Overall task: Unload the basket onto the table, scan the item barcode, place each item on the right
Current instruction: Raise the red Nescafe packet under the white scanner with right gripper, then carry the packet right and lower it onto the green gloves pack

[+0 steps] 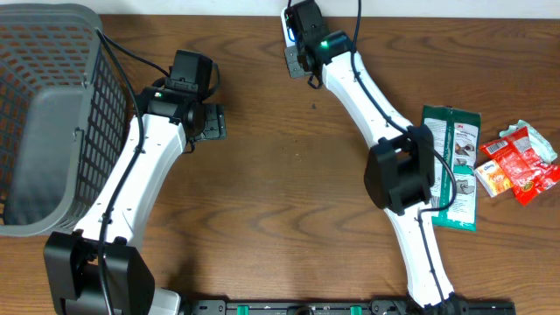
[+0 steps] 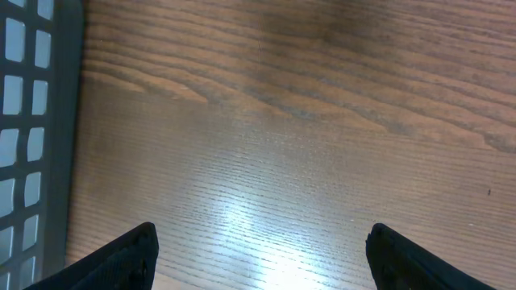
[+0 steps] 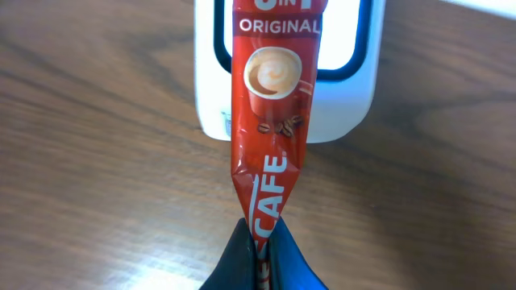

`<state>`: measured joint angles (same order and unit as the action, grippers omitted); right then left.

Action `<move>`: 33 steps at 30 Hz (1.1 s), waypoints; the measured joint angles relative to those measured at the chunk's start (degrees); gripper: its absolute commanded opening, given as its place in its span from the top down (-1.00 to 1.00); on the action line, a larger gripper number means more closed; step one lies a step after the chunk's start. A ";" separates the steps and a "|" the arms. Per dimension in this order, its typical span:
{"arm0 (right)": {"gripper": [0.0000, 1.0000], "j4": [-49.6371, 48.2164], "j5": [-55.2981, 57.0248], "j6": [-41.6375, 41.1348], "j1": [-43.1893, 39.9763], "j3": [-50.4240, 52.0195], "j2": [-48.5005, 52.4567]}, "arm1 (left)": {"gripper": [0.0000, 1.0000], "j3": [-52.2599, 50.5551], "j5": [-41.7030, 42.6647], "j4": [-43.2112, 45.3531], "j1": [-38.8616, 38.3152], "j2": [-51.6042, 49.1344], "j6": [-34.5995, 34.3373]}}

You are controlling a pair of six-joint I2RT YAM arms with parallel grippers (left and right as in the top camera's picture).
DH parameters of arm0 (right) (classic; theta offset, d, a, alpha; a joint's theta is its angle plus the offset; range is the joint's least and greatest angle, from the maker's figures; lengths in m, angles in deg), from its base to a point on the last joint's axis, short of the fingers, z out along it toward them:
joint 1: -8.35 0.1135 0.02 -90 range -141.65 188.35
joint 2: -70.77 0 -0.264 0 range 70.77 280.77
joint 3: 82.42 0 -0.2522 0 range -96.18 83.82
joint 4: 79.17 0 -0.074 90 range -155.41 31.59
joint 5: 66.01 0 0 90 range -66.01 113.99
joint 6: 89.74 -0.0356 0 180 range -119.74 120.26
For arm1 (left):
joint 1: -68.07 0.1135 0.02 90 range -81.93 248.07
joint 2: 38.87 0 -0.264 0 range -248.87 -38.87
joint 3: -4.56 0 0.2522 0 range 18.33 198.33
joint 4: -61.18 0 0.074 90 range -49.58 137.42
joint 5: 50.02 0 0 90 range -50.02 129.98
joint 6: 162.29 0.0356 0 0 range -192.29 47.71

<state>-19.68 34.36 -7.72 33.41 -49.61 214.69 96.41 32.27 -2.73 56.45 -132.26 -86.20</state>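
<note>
Wooden bench (image 2: 322, 121): at twelve o'clock we see our right tool (image 3: 260, 250) clenched on a red sachet (image 3: 272, 97), held over the white scanner (image 3: 347, 105). Scanning looks underway but unconfirmed. At ten o'clock our left tool (image 2: 262, 258) hangs released.

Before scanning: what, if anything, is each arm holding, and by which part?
Right jaws pinch the red coffee sachet by one narrow end; left jaws hold nothing.

White arm links (image 1: 144, 162), black joints (image 1: 398, 171), black cables (image 1: 131, 54), green light (image 1: 325, 41) (right arm), dark pincer fingers (image 2: 121, 262)
</note>
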 measured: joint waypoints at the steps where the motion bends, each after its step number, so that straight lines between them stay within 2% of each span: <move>1: 0.98 -0.22 0.09 0.00 -0.15 0.00 0.46 | -0.66 0.00 0.00 0.02 0.00 0.00 0.00; 13: 0.98 -2.05 0.72 0.02 -1.70 -0.02 1.51 | -0.66 0.00 0.00 0.00 0.00 0.00 0.00; 19: 0.98 10.27 -4.02 0.17 -1.70 0.15 -3.80 | -0.67 0.00 0.00 0.00 0.00 0.00 0.00; 27: 0.98 29.16 -3.65 1.25 -3.34 -0.98 -28.13 | -0.67 0.00 0.00 0.02 0.00 0.00 0.00; 33: 0.97 42.03 -2.97 -0.07 -7.76 -1.14 -33.88 | -0.67 0.00 0.00 0.04 0.00 0.00 0.00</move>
<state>22.35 31.38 -7.79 25.65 -50.75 180.81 96.41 32.27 -2.69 56.45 -132.26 -86.20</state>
